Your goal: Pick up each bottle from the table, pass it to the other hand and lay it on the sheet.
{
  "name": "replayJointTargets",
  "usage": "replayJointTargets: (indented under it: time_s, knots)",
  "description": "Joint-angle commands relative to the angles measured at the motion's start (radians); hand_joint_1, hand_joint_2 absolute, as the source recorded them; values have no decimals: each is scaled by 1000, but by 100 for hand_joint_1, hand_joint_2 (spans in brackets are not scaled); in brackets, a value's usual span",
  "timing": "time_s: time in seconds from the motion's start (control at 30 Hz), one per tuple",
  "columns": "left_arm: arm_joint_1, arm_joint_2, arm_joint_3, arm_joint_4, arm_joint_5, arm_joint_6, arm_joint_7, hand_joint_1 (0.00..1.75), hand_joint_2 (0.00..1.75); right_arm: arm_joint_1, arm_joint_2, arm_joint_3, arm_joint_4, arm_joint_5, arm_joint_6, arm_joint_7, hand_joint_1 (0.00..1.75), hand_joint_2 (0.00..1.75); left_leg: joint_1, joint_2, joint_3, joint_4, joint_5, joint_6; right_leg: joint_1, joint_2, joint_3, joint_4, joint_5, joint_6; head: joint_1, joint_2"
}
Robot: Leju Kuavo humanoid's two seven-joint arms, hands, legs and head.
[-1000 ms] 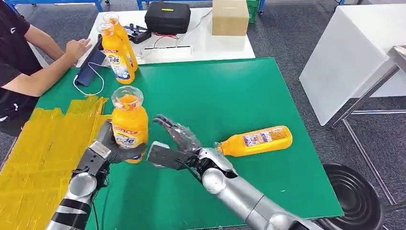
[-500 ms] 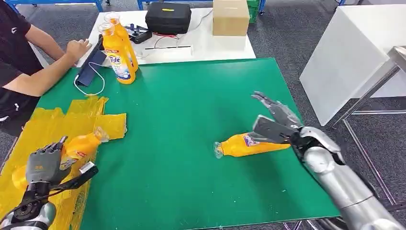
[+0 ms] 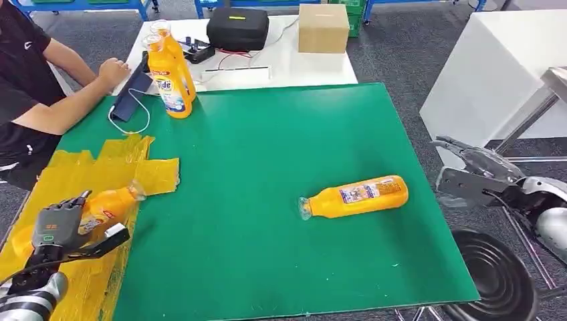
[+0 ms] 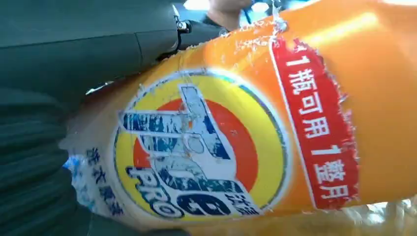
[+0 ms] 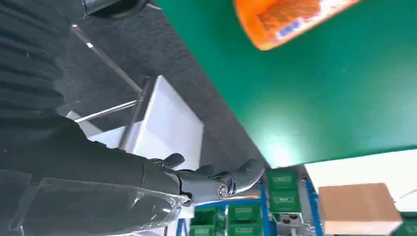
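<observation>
The left hand (image 3: pixel 57 227) is releasing an orange Tide detergent bottle (image 3: pixel 110 204) lying on the yellow sheet (image 3: pixel 67 174) at the green desk's (image 3: pixel 267 147) left edge. The right hand (image 3: pixel 478 175) hangs beyond the desk's right edge, fingers spread, holding nothing. Another bottle (image 3: pixel 354 196) lies on the desk, and two bottles (image 3: pixel 167 70) stand upright at the far left corner.

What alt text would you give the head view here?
The left robot hand is releasing an orange bottle lying on the yellow sheet. The right robot hand hangs open off the green table, where another bottle lies and two more stand.
</observation>
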Motion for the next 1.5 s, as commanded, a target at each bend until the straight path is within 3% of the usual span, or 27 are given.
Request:
replayJointTargets:
  time_s: [0.03,0.13,0.23,0.27,0.53,0.87,1.13,1.4,1.5]
  knots:
    - [15,-48,-90,42,212,-137,-190,0,175,-18,116,134,120,137,5,-9,0,175,3,2,2,-3,2,-2,3,4,3,-6,4,-1,1,0]
    - [15,-48,-102,25,239,-159,-200,0,175,-28,142,158,151,158,-10,-16,0,175,2,2,4,-3,3,-2,2,3,4,-4,3,-2,0,0]
    - [41,-62,-85,-40,427,-265,-336,0,175,-64,186,196,204,182,-8,-20,0,175,1,3,4,-3,4,-1,2,3,4,-4,4,-2,0,0]
    - [56,-66,-82,-74,478,-300,-368,0,0,-72,206,206,225,195,-12,-23,0,175,2,3,4,-3,4,-1,2,3,3,-4,4,-2,0,0]
    - [99,-94,-58,-253,742,-499,-481,0,0,-169,343,275,401,273,-42,-41,0,175,0,5,1,-1,5,-2,3,5,2,-4,6,-2,0,0]
    - [101,-94,-56,-267,762,-519,-486,0,0,-174,351,281,410,281,-47,-43,0,175,0,3,0,0,5,0,2,2,-2,0,4,1,0,0]
    - [139,-154,8,-435,954,-706,-546,0,0,-220,453,307,516,385,-97,-22,0,175,-1,3,-5,0,5,0,2,2,-6,0,5,1,1,0]
    - [151,-161,10,-468,961,-720,-537,0,0,-215,472,301,535,420,-116,-18,0,175,-1,2,-6,1,5,0,1,1,-7,1,4,1,1,0]
    - [165,-179,1,-524,979,-751,-540,0,0,-208,520,298,599,496,-145,-4,0,175,-1,2,-7,0,5,0,2,1,-8,0,4,1,1,0]
